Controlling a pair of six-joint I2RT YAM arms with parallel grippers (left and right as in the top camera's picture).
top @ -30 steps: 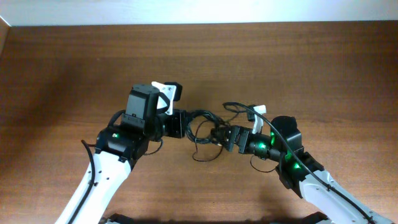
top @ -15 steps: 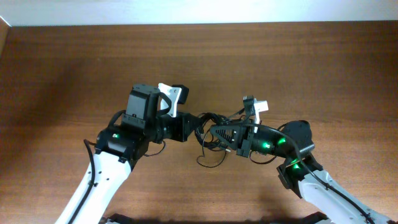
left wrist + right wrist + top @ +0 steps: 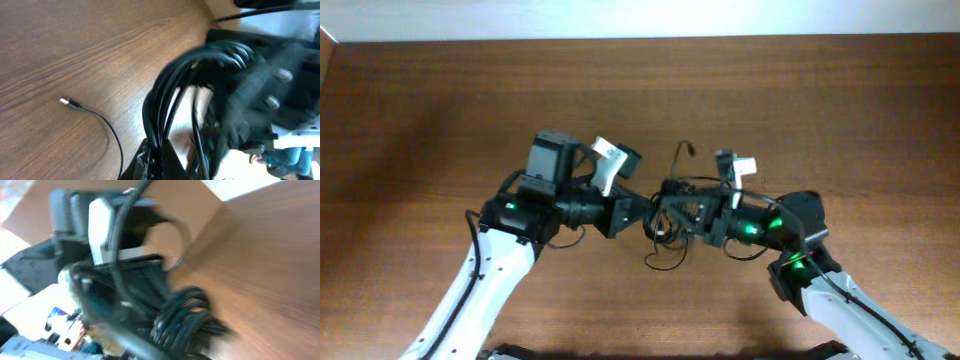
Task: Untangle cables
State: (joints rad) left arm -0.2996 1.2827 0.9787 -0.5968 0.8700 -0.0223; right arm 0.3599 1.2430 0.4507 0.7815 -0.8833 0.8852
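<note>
The cables (image 3: 659, 216) are a knot of thin black cords bunched between my two grippers at mid-table. One cord end (image 3: 684, 149) sticks up toward the far side, and a slack loop (image 3: 666, 262) hangs toward the front. My left gripper (image 3: 636, 213) is shut on several strands; in the left wrist view its fingers (image 3: 150, 159) pinch the cords (image 3: 167, 85), and a loose plug end (image 3: 65, 102) hangs above the wood. My right gripper (image 3: 673, 212) meets the knot from the right, shut on it. The right wrist view is blurred, with the coiled cords (image 3: 187, 311) at its jaws.
The brown wooden table (image 3: 440, 110) stretches on all sides of the arms. A white wall strip (image 3: 640, 18) runs along the far edge. Both arms reach in from the near edge, and their grippers almost touch.
My right gripper rose at the knot and went from open to shut. The left gripper shifted right and tilted. One cord end flicked upward.
</note>
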